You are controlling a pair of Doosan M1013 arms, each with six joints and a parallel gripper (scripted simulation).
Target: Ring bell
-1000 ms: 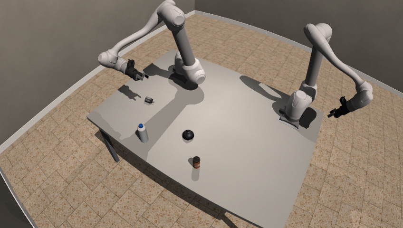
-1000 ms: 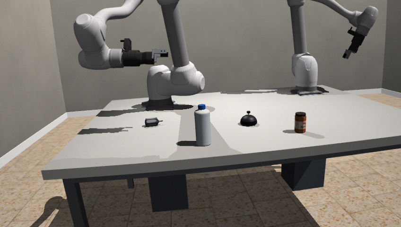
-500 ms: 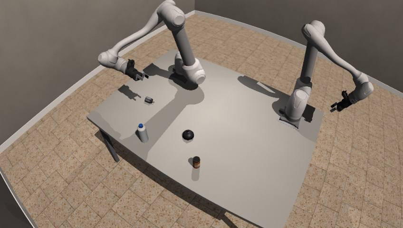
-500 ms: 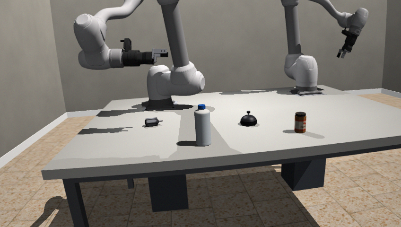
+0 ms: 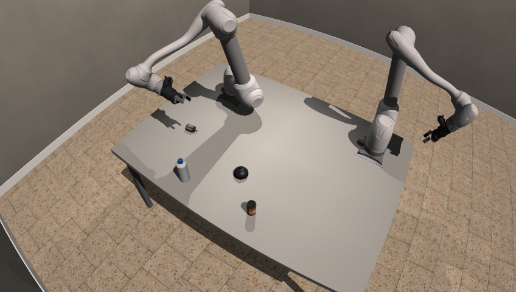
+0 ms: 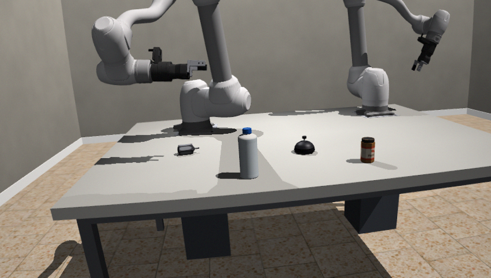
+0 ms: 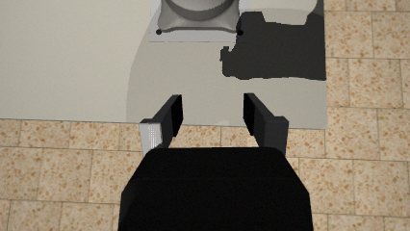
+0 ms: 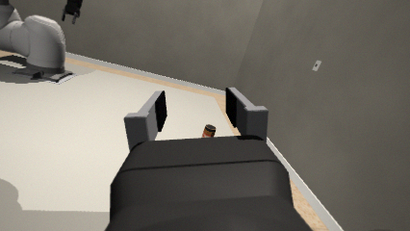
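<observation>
Exterior view: the black bell (image 5: 240, 173) (image 6: 304, 147) stands upright on the worktop (image 5: 307, 216) (image 6: 144, 179) (image 7: 63, 63) (image 8: 72, 144), between the blue-capped bottle (image 5: 183, 171) (image 6: 248, 156) and the dark-lidded jar (image 5: 251, 208) (image 6: 367, 150) (image 8: 209, 131), touching neither. Its button (image 6: 304, 137) sits up above the dome. The left gripper (image 5: 426, 137) (image 6: 416, 66) (image 7: 213, 106) (image 8: 67, 21) has its fingers wide apart, well away from the bell. The right gripper (image 5: 184, 98) (image 6: 201, 65) (image 8: 195, 101) also has its fingers wide apart, raised above the worktop and roughly level.

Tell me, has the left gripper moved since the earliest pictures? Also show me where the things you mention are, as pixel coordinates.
Yes, the left gripper (image 5: 425, 137) (image 6: 416, 67) (image 7: 213, 106) (image 8: 67, 21) shifted picture-left in the exterior view, toward its base plate (image 5: 357, 153) (image 6: 392, 113) (image 7: 199, 38) (image 8: 65, 78).
</observation>
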